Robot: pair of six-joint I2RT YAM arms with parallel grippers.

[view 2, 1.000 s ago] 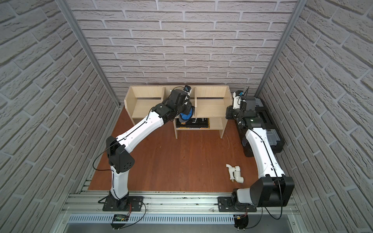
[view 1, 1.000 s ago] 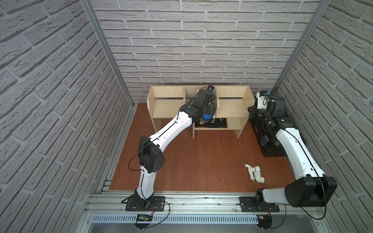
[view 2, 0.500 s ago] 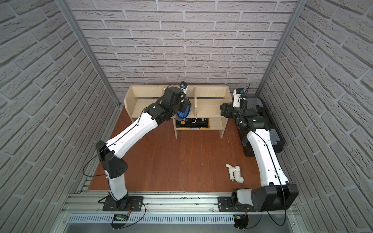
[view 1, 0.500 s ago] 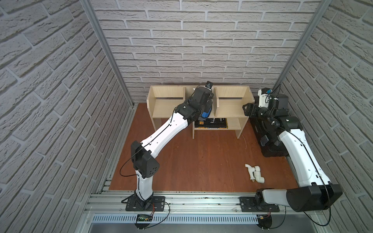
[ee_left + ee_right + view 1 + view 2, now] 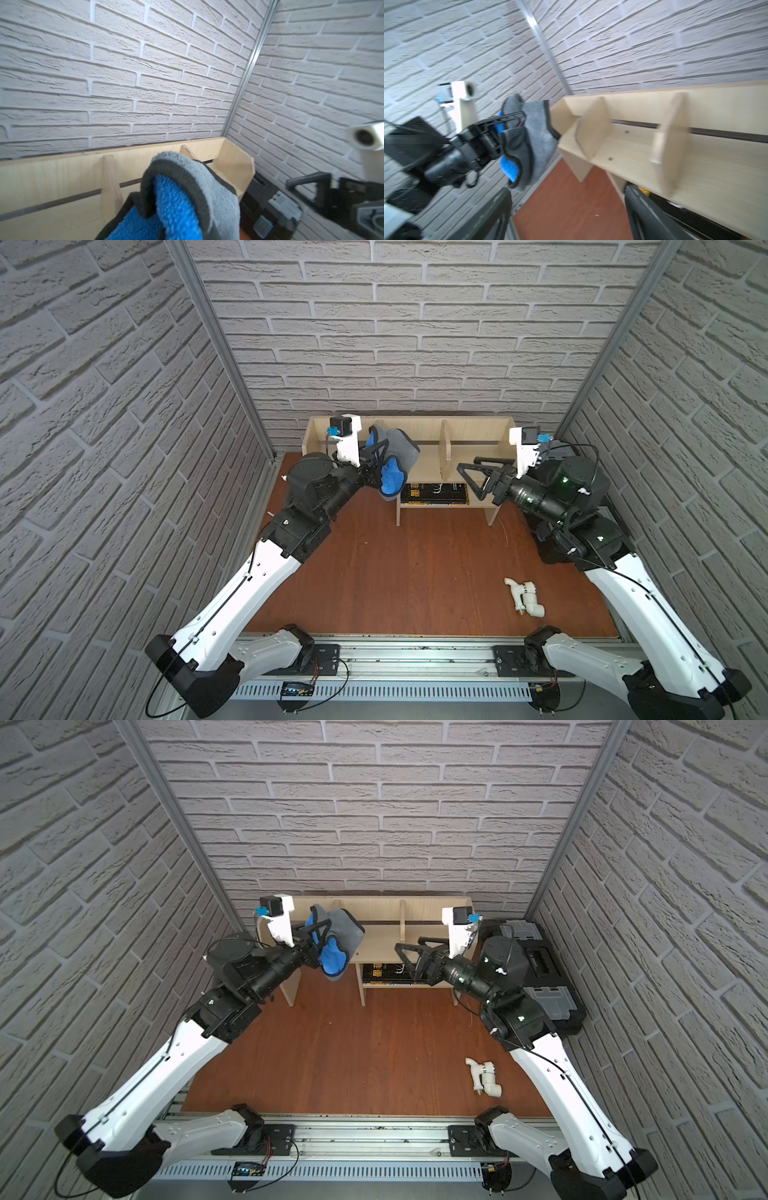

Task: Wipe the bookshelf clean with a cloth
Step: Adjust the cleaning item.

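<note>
a white pipe fitting [image 5: 524,597] lies on the red-brown floor [image 5: 415,572], apart from a black toolbox [image 5: 544,969].

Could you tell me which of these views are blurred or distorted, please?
Both top views are sharp and evenly lit; the right wrist view is smeared throughout, bookshelf included; the left wrist view is mildly soft, brick courses bowed, the cloth's texture legible.

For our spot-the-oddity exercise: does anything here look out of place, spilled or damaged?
The white pipe fitting lies loose on the tabletop, apart from the bookshelf; it seems unrelated to wiping. Nothing looks spilled or damaged.
</note>
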